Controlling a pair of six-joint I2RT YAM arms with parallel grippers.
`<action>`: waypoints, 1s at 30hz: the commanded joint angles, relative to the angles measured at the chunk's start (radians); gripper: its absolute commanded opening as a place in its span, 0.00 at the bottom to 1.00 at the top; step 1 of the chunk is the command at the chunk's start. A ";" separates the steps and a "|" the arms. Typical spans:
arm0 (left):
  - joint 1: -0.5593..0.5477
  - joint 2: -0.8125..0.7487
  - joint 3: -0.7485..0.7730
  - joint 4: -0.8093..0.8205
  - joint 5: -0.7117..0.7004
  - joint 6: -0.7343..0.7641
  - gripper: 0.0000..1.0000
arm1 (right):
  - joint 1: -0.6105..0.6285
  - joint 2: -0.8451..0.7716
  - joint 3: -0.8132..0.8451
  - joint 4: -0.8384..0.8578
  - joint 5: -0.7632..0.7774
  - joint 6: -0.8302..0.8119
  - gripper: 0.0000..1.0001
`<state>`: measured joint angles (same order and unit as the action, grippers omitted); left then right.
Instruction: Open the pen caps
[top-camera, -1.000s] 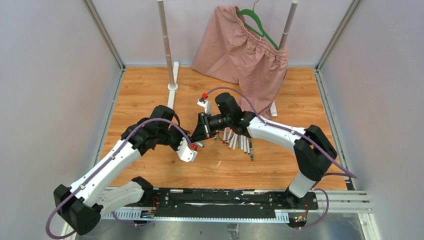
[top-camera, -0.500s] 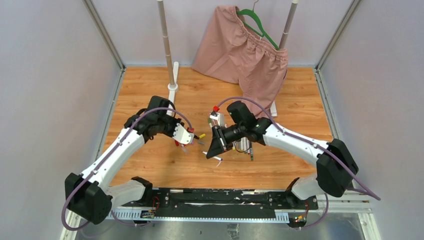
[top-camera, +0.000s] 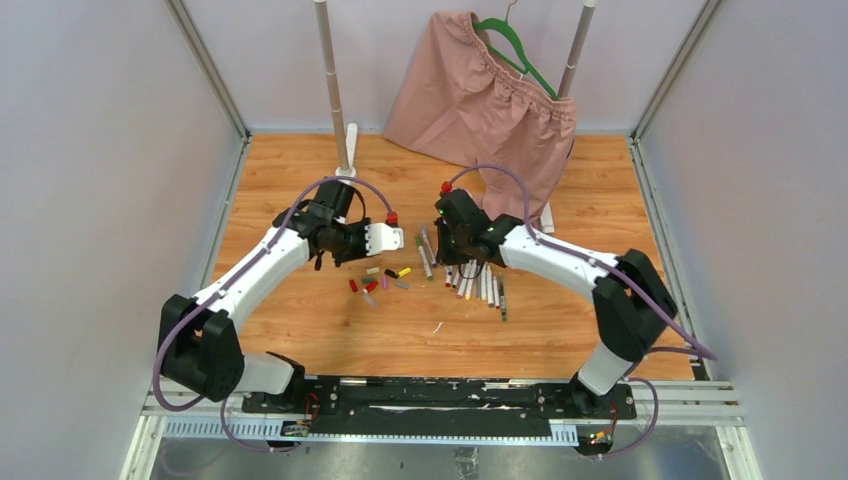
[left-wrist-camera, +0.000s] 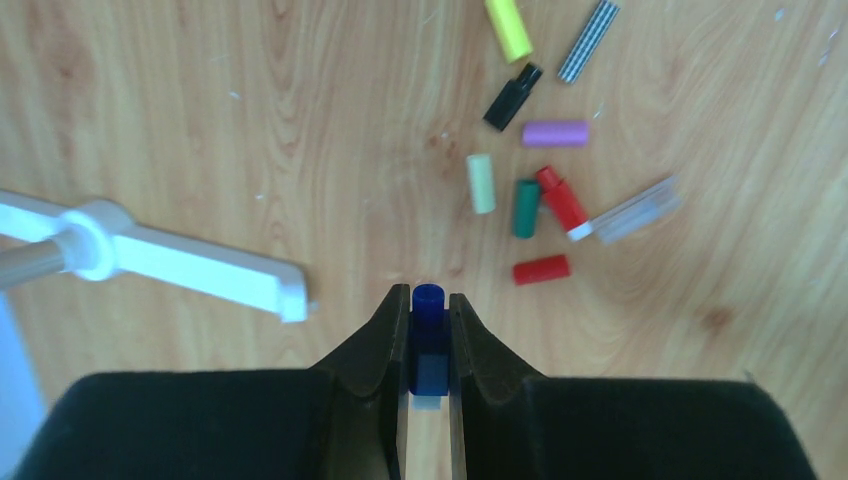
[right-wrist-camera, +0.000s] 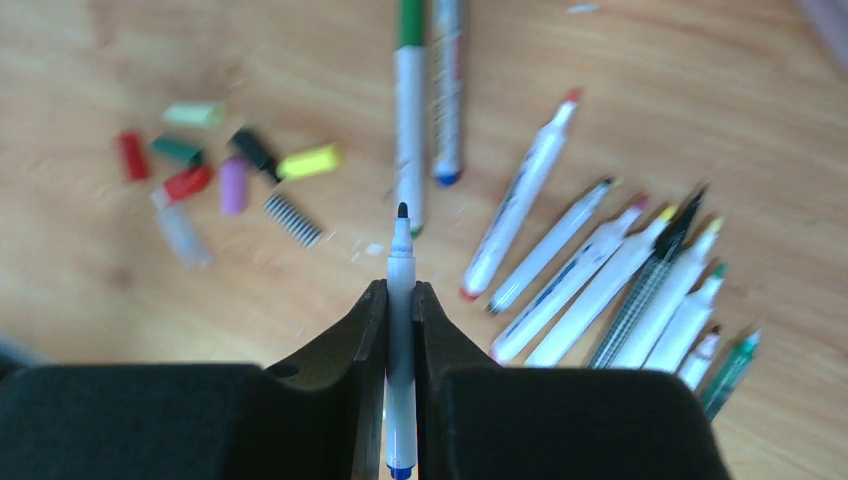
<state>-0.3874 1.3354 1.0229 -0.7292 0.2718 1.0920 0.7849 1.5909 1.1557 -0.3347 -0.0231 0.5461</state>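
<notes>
left fingers (left-wrist-camera: 385, 335) pinching blue cap (left-wrist-camera: 428, 298) above surface (left-wrist-camera: 250, 150). right fingers (right-wrist-camera: 440, 330) clamping uncapped pen (right-wrist-camera: 401, 270), tip pointing outward. Beyond, loose pen caps (left-wrist-camera: 526, 208) lying clustered, pens (right-wrist-camera: 522, 195) fanning out beside them.

I pinch a blue cap (left-wrist-camera: 428, 303) at bottom centre; loose caps (left-wrist-camera: 526, 208) lie scattered upper right. My uncapped pen (right-wrist-camera: 401, 270) points up; other pens (right-wrist-camera: 520, 197) fan right.
</notes>
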 joint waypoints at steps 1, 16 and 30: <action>0.007 0.012 -0.015 0.039 0.113 -0.217 0.01 | -0.010 0.120 0.073 0.005 0.265 0.037 0.00; 0.130 0.177 -0.070 0.153 0.150 -0.404 0.03 | -0.013 0.249 0.007 0.208 0.287 0.097 0.00; 0.130 0.315 -0.055 0.220 0.072 -0.463 0.13 | -0.014 0.266 -0.076 0.281 0.289 0.090 0.11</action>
<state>-0.2611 1.6440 0.9607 -0.5415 0.3637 0.6437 0.7830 1.8370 1.1057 -0.0715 0.2295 0.6216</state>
